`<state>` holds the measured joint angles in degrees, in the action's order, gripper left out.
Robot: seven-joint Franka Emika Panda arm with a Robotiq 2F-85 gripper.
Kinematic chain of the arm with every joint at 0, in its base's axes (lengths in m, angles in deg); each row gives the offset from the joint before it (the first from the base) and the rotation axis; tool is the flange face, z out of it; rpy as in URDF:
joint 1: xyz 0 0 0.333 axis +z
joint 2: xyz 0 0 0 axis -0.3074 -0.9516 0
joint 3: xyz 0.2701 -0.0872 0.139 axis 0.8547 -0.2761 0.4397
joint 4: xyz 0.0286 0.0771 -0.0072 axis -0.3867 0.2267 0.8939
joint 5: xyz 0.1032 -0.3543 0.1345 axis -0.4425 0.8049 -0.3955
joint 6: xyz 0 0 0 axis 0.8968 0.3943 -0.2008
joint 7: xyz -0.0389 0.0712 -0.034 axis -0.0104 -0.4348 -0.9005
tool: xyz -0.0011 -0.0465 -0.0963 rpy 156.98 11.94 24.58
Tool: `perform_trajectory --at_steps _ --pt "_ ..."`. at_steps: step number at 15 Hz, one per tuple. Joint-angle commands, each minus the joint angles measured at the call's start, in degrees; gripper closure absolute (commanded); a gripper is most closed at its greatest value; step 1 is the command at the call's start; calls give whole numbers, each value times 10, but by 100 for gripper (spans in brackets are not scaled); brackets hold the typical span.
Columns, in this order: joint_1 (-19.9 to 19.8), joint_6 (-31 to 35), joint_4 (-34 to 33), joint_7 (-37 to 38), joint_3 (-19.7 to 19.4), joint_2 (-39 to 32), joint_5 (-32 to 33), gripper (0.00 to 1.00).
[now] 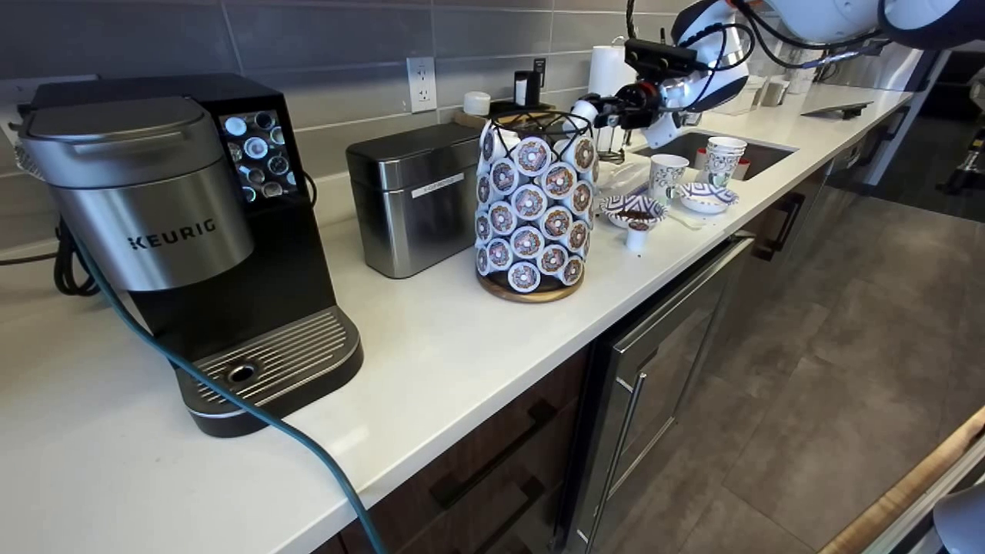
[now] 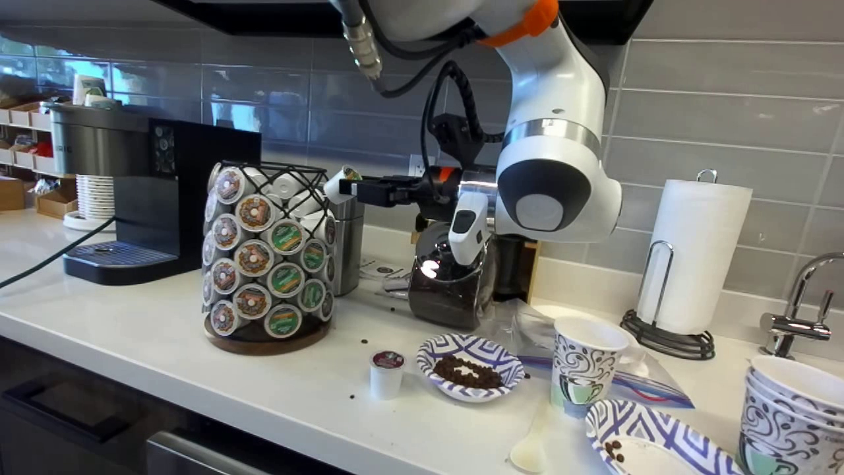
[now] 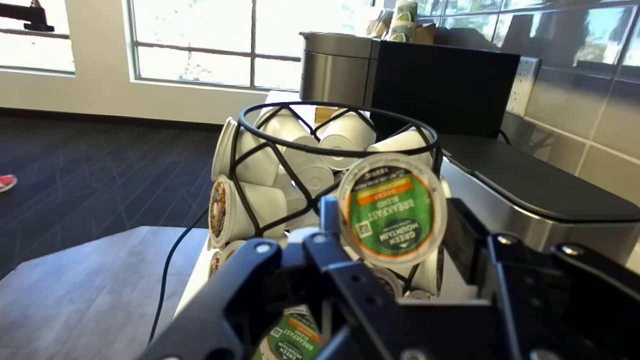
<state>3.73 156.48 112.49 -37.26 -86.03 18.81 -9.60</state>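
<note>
We find the pincer (image 3: 392, 215) closed around a coffee pod (image 3: 395, 200) — its two fingers (image 3: 464, 235) bear on the pod from nine and three o'clock in the wrist view. The pod's green lid faces us there, with its lettering upside down. In both exterior views we locate this pod at about one o'clock of the pod rack (image 2: 266, 346), close to the rack's black wire top. We cannot tell whether the pod touches the wire.

The rack stands upright on the white table (image 2: 151, 316), on a round wooden base. Its pods lie sideways in the wire, most with the printed lids facing outward.

Taking the rack as the dial center in an exterior view, we note the metal bin (image 1: 419, 211) at nine o'clock, and the coffee machine (image 1: 185, 246) farther out in the same direction. Again from the rack, we note a loose pod (image 2: 386, 381) standing upright between four and five o'clock, with a dark red lid. Just beside it, at three o'clock, sits a paper bowl (image 2: 475, 394) holding small brown beans (image 2: 484, 378).

From that bowl we read a paper cup (image 2: 583, 363) at three o'clock and a jar (image 2: 445, 300) with dark contents near twelve — the paper towel roll (image 2: 695, 257) stands farther off, at about two.
</note>
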Motion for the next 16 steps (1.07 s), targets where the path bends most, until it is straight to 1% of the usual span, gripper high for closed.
perform_trajectory --at_steps 1,8,16 --pt "13 -6 -30 32 -6 -22 -9 71" --pt "23 -9 -50 81 -3 -39 -6 71" --pt "17 -33 -71 138 17 -66 -29 71"
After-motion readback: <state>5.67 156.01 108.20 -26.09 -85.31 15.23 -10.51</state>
